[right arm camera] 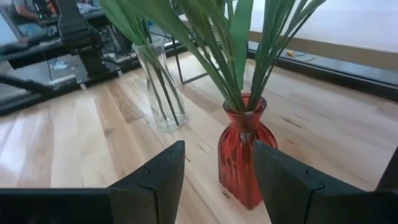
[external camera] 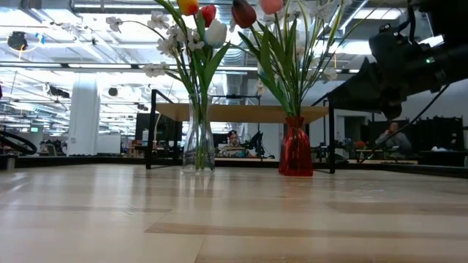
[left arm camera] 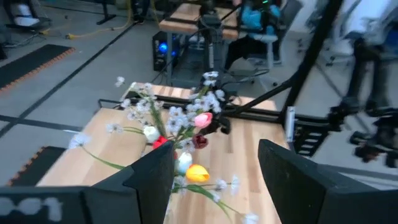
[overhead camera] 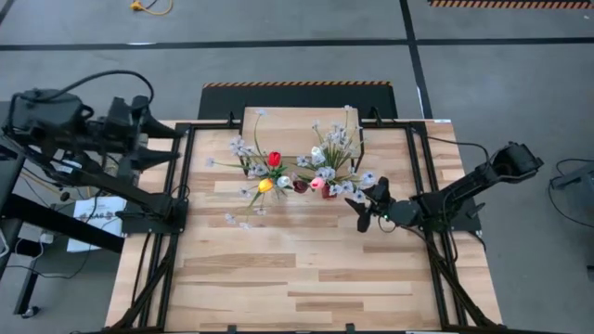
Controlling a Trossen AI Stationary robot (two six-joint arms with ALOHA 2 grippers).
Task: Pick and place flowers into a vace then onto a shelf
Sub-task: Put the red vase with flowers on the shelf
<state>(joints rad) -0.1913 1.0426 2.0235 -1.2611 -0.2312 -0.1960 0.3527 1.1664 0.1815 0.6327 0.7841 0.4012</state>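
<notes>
Two bunches of flowers stand in vases on the table by their bases: one in a clear glass vase [external camera: 199,142] [right arm camera: 160,87], the other in a red ribbed vase [external camera: 295,148] [right arm camera: 241,152] [overhead camera: 329,192]. Tulips and small white sprays [overhead camera: 278,172] spread above them. Behind stands the light-wood shelf [overhead camera: 297,121] [external camera: 241,112] on black legs. My right gripper [overhead camera: 363,211] [right arm camera: 214,183] is open, low near the table's right side, with the red vase just ahead of its fingers, apart. My left gripper [overhead camera: 153,130] [left arm camera: 214,168] is open, raised beyond the table's far left corner.
Black frame rails [overhead camera: 176,186] run along the table's left and right sides. Bare tabletop [overhead camera: 297,278] lies toward the near edge. Beyond the table, people sit at desks [external camera: 391,139] in the room.
</notes>
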